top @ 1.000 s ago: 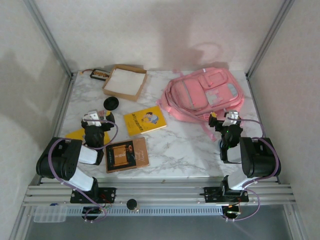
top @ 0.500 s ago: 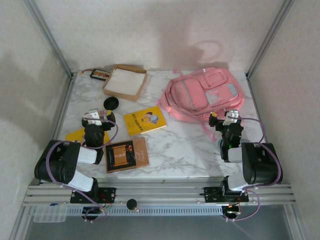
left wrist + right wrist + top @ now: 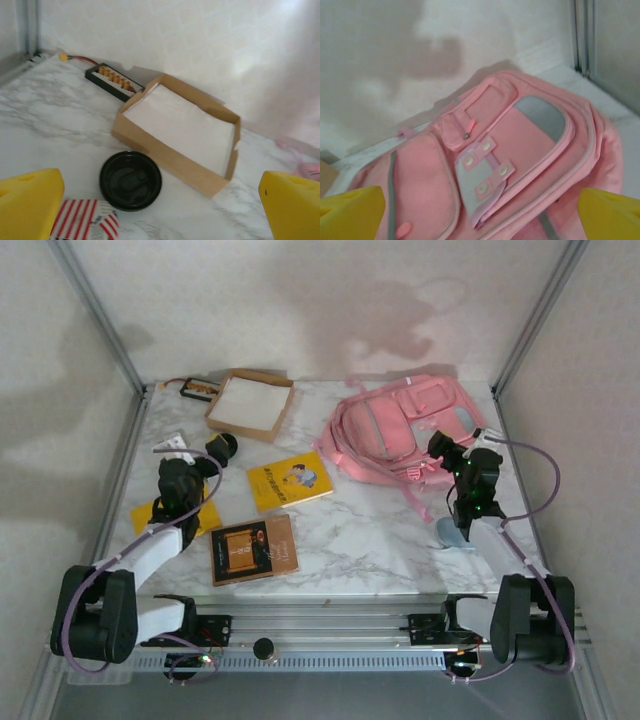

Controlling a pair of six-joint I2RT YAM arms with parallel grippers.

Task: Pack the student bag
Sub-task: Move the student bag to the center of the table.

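Observation:
The student bag [image 3: 405,425], a large pink backpack with grey-white panels, lies flat at the back right of the table. In the right wrist view the student bag [image 3: 520,165] shows its zip pockets and a snap flap. My right gripper [image 3: 458,452] hovers at the bag's near right edge, open with nothing between its yellow fingertips [image 3: 350,210]. The right gripper [image 3: 480,212] looks down at the bag's front panel. My left gripper [image 3: 195,465] is at the left, open and empty, just short of a black round lid [image 3: 130,180]. The left gripper [image 3: 160,205] faces that lid.
A brown cardboard box [image 3: 250,403] with a white inside stands behind the lid [image 3: 222,446]. A yellow book [image 3: 290,480] and a brown book [image 3: 253,548] lie mid-table. A black connector board [image 3: 200,389] sits back left. A red-striped packet [image 3: 80,220] lies by the lid, and a pale blue object [image 3: 455,533] near the right arm.
Both arms have stretched up from their folded pose. Both grippers mainly moved up. The pale blue object is now uncovered.

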